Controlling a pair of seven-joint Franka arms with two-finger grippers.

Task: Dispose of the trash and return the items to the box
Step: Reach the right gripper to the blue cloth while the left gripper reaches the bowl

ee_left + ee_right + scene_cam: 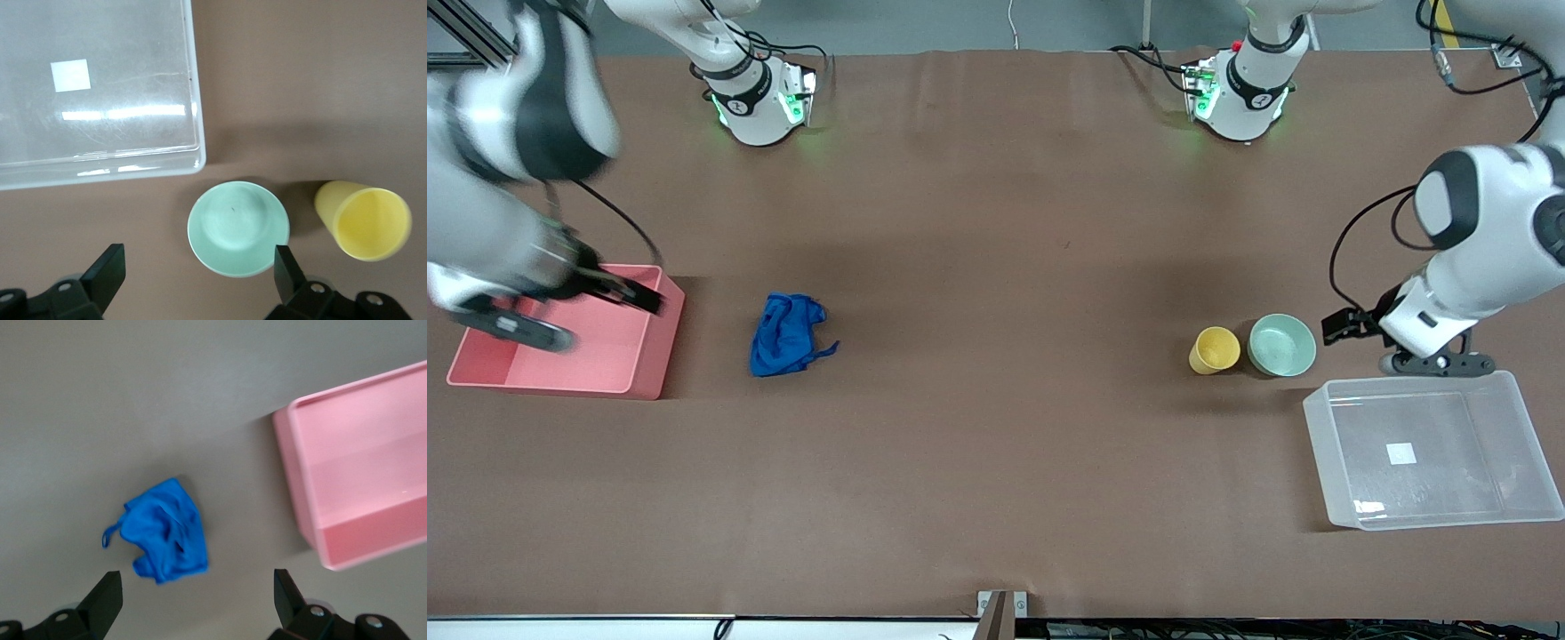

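The blue fabric wad (787, 335) lies on the brown table beside the pink bin; it also shows in the right wrist view (167, 533). My right gripper (645, 300) is open and empty over the pink bin's edge, short of the wad; its midpoint in the right wrist view (197, 600) is over bare table. The yellow cup (1214, 349) and mint-green bowl (1281, 344) sit side by side near the clear box (1476, 471). My left gripper (1343, 327) is open and empty beside the bowl. In the left wrist view the gripper (198, 273) is over the bowl's rim, with bowl (238, 227), cup (367, 220) and box (120, 67) all visible.
The pink bin (587, 347) stands at the right arm's end of the table and holds nothing; it also shows in the right wrist view (360, 473). The clear box holds nothing. Both arm bases stand along the table's back edge.
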